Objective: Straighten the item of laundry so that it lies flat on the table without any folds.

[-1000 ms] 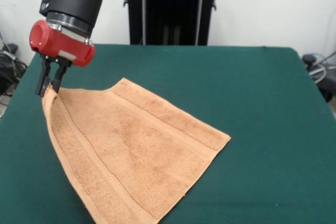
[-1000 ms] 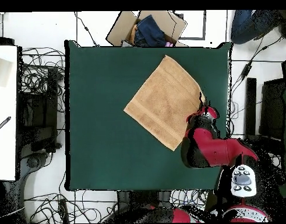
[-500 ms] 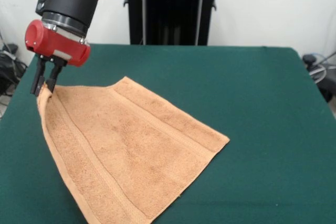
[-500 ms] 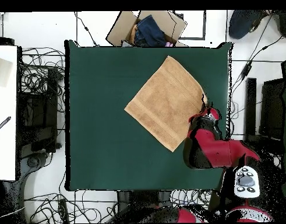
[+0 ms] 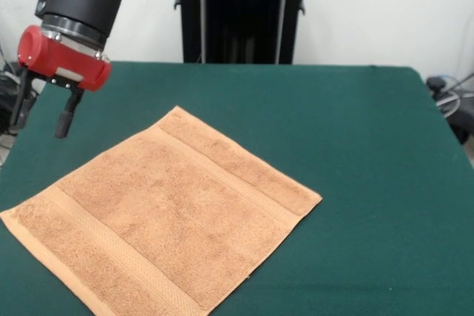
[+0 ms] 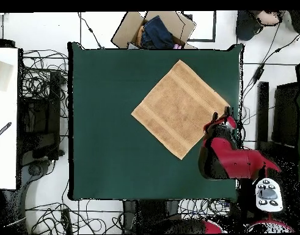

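The item of laundry, a light orange-tan terry towel, lies spread flat as a diamond on the dark green table, with a woven band near two opposite edges. In the overhead view the item of laundry sits in the table's right half. My gripper hangs open above the table's left edge, apart from the towel and holding nothing. Overhead, the gripper is just off the towel's right corner.
A cardboard box with dark cloth stands beyond the table's top edge in the overhead view. Cables lie on the floor to the left. A black stand rises behind the table.
The gripper has opened and let go of the towel's corner, then moved left. The lifted corner has dropped, and the towel now lies flat.
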